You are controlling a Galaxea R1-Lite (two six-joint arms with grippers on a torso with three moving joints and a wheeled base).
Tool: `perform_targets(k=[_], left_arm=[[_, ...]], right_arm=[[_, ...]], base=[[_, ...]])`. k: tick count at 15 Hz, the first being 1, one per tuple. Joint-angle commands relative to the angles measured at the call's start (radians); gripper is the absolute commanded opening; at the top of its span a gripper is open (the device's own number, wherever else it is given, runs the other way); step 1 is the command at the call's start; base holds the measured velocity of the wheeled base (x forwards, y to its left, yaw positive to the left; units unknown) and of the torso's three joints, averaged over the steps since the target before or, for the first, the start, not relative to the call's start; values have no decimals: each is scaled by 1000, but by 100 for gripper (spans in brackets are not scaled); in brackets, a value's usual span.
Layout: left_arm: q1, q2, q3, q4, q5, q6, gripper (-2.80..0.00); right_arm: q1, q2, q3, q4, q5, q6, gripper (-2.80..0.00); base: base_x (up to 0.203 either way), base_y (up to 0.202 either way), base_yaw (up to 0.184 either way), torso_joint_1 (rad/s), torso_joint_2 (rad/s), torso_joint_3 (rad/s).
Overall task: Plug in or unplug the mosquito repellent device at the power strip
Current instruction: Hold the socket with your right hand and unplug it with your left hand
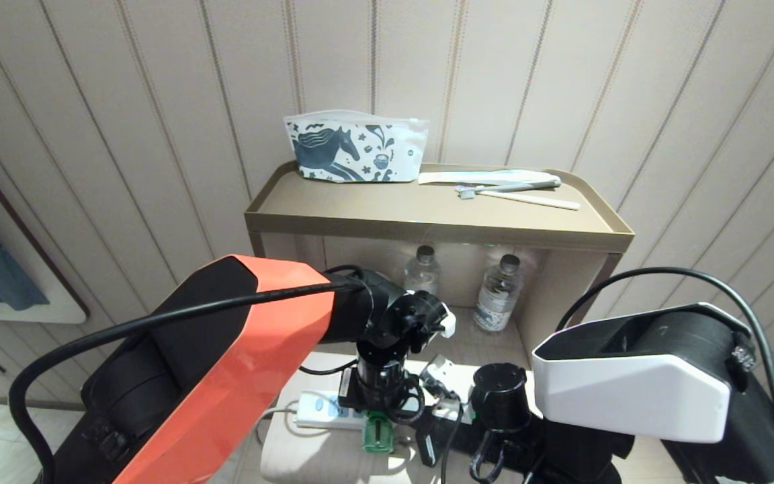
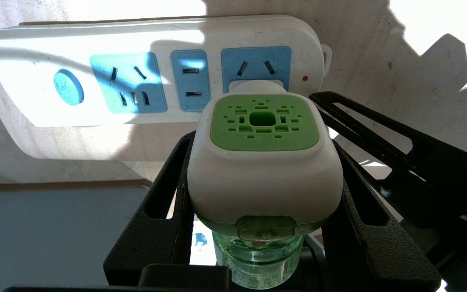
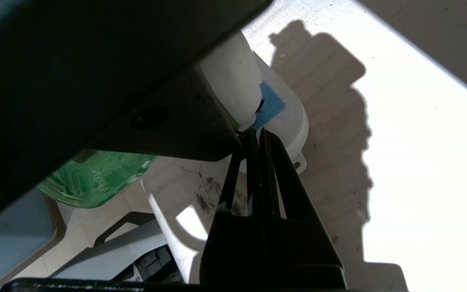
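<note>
Left fingers clamp the mosquito repellent device, green liquid in its bottle; right fingers closed.

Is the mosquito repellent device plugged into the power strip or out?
In: the mosquito repellent device sits against the power strip's end socket, left claw around it.

No readable text, brand or number anywhere. Only pictures and marks: a dark horse drawing with small stars and swirls printed on the white pouch atop the shelf unit; illegible labels on the two water bottles below; unmarked blue button on the power strip.
</note>
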Motion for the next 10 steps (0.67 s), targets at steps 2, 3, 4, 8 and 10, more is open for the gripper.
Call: perform_targets(k=[2, 3, 4, 8, 10], left_arm=[[0, -3, 0, 6, 1, -3, -280], [0, -2, 0, 4, 1, -3, -280], [0, 2, -1, 4, 1, -3, -280], [0, 3, 0, -3, -1, -3, -280], [2, 3, -1, -3, -1, -3, -280]], right_arm=[[3, 2, -3, -8, 2, 0, -280], [5, 18, -24, -2, 0, 0, -280], [8, 30, -35, 12, -1, 0, -280], [14, 30, -37, 28, -3, 0, -280], [20, 30, -37, 32, -4, 0, -280]], base=[[0, 0, 0, 0, 0, 0], [0, 0, 0, 0, 0, 0], [0, 0, 0, 0, 0, 0], [0, 0, 0, 0, 0, 0], [0, 0, 0, 0, 0, 0]])
